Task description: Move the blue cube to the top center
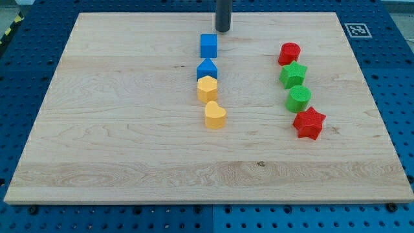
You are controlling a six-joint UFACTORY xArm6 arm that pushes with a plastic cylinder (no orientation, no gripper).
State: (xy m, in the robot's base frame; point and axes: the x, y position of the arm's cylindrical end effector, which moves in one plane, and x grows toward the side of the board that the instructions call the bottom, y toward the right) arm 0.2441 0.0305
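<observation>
One blue cube point(208, 45) sits upper centre on the worktop point(129, 129), my tip point(223, 30) just above-right of it, no claw fitted; seemingly the final step, perhaps needing only a slight nudge upward from below.

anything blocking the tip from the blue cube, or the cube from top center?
Nothing visible. My tip sits just above and right of the blue cube, bare board between. The other blue block and yellow blocks lie below the cube, away from the top edge.
</observation>
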